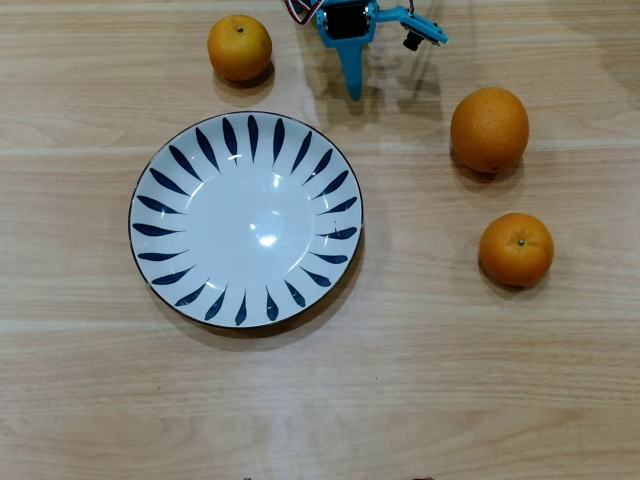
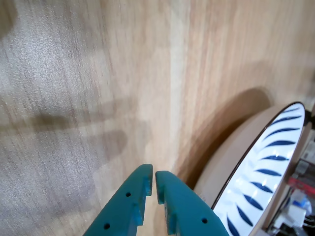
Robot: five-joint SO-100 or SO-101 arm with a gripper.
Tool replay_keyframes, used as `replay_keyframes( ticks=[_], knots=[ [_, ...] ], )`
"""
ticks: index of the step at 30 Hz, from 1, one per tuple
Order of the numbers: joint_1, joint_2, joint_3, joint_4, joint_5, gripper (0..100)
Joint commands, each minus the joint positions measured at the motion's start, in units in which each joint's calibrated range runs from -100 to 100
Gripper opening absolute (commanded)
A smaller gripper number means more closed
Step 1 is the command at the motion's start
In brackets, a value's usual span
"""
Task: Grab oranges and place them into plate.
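Three oranges lie on the wooden table in the overhead view: a yellower one (image 1: 239,47) at the top left, a larger one (image 1: 489,129) at the right, and a smaller one (image 1: 516,249) below it. The white plate (image 1: 250,225) with dark blue leaf strokes sits at the centre left and holds nothing. My blue gripper (image 1: 354,88) hangs at the top centre, between the top-left orange and the larger one, above the plate's far rim. In the wrist view its teal fingers (image 2: 150,178) are closed together and hold nothing, and the plate's rim (image 2: 268,164) shows at the lower right.
The light wooden table (image 1: 450,380) runs across the whole overhead view, with bare wood below and to the right of the plate. Wires and parts of the arm show at the wrist view's lower right corner (image 2: 300,206).
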Motion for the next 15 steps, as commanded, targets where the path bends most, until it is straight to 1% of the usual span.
replay_keyframes(
  ticks=[1,15],
  knots=[
    [0.12,-0.59,0.76,-0.68,-0.12,2],
    [0.52,-0.59,0.85,-0.68,-0.17,2]
  ],
)
